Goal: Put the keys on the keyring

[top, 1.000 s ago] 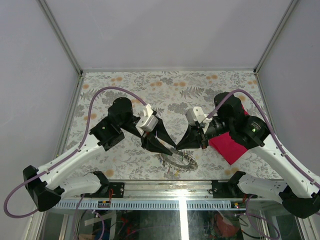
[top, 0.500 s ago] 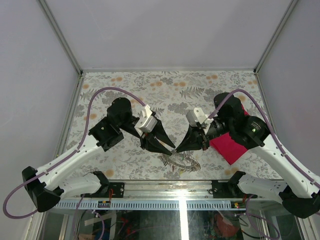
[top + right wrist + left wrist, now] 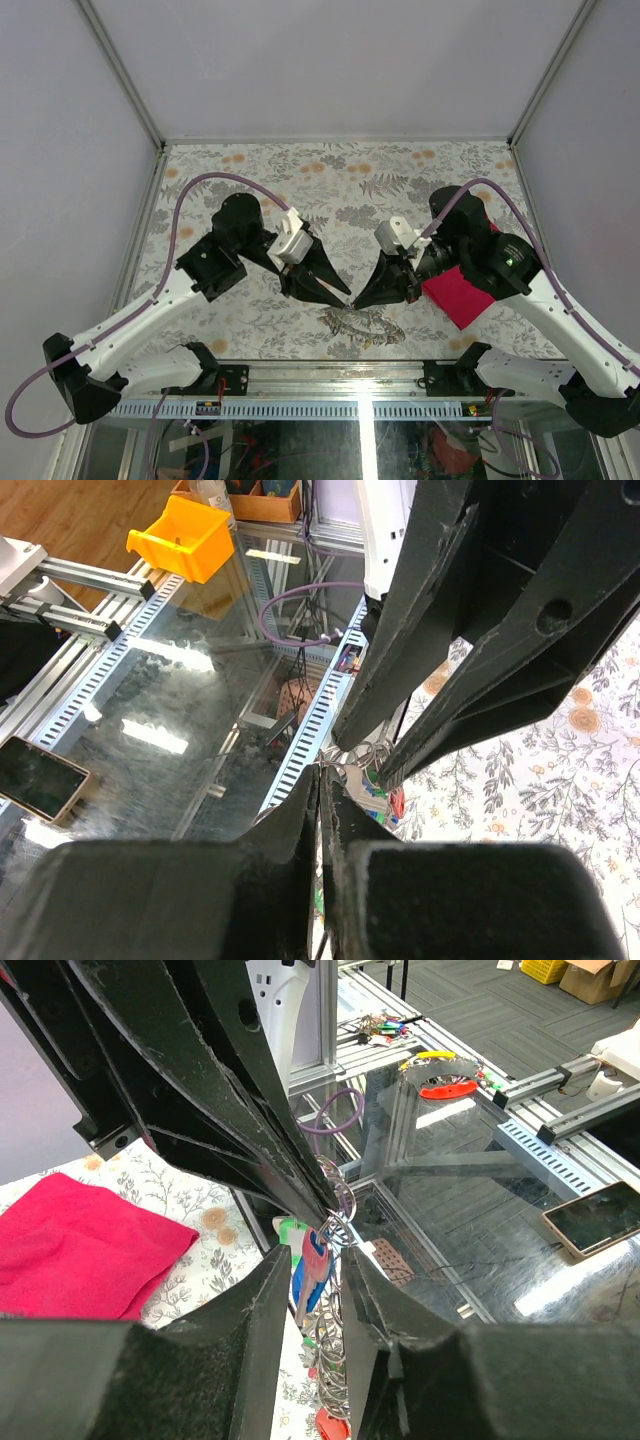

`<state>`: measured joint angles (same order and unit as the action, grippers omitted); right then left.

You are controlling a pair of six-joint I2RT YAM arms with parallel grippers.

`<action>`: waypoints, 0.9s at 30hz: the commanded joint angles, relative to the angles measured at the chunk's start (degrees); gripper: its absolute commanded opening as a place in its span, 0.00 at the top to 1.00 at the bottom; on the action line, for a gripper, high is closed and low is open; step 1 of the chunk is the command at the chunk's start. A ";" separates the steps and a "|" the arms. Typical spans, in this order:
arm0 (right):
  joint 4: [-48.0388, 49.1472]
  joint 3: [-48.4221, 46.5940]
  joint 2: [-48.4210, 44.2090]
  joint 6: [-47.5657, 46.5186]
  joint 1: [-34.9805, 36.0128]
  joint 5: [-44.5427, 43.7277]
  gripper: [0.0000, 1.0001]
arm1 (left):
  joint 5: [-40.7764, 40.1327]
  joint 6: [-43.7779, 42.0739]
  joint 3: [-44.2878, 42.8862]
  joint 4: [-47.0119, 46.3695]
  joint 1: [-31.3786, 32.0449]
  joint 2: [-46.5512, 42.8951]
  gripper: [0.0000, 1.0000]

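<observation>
The keyring (image 3: 362,322), a bundle of grey metal rings, hangs above the table near the front edge. My right gripper (image 3: 358,302) is shut on a thin wire loop of the keyring (image 3: 352,771) at its tips (image 3: 320,772). My left gripper (image 3: 318,1255) meets it tip to tip (image 3: 342,294), its jaws a narrow gap apart. Below the tips hang a blue key with a red head (image 3: 312,1270) and a green key head (image 3: 288,1228). Below them are the coiled rings (image 3: 335,1345) and another red key head (image 3: 333,1425).
A red cloth (image 3: 455,292) lies on the floral table under the right arm, also seen in the left wrist view as the red cloth (image 3: 80,1250). The table's glass front edge and metal rail (image 3: 360,372) run just below the keyring.
The left jaws have narrowed slightly. The right gripper stays shut, and both tips stay together over the keyring.
</observation>
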<state>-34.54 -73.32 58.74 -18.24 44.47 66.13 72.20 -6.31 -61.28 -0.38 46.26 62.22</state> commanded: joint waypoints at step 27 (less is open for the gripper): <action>8.89 -0.34 -1.08 2.78 1.05 -0.33 1.00 | 0.98 0.27 -2.26 -1.38 2.17 1.42 0.74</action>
<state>-30.30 -73.12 58.74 -15.51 45.10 66.06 72.29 -6.26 -62.04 -0.40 47.64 63.64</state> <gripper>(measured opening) 0.010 0.300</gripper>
